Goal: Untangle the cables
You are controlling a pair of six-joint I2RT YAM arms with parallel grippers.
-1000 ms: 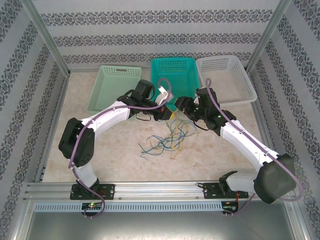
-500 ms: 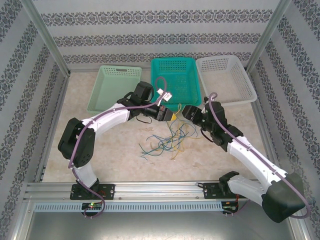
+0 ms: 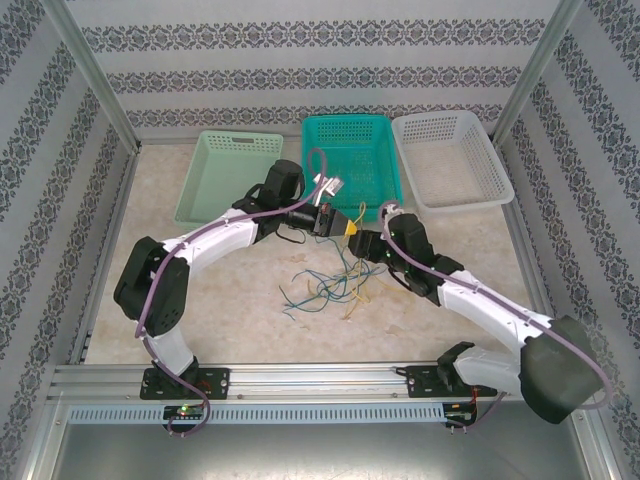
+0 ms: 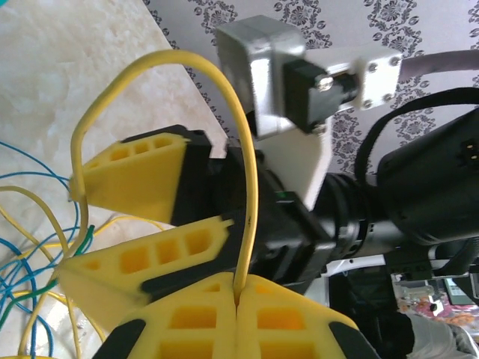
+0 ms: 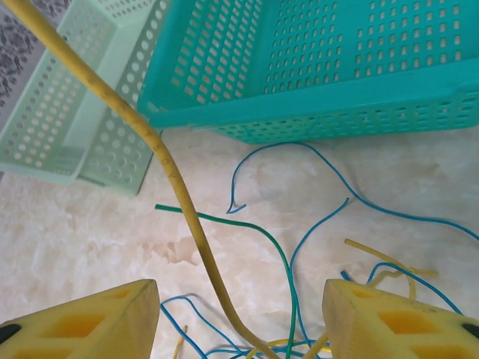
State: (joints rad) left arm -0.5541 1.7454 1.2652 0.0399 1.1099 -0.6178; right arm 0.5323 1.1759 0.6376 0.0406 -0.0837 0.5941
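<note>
Left jaws: pressed together, pinching the yellow cable at their very tips. From the pinch the cable arcs up and over toward the right jaws.

Right jaws: spread. The same yellow cable runs down through the gap between them, touching neither side as seen from the right wrist.

Beneath both: loose cables, blue, green and yellow, tangled on the tabletop.

Beyond the tangle: teal basket, with a pale green basket beside it.

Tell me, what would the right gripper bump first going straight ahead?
Probably the yellow cable, running between the right gripper's open jaws; beyond it, the teal basket. Depth is unclear.
</note>
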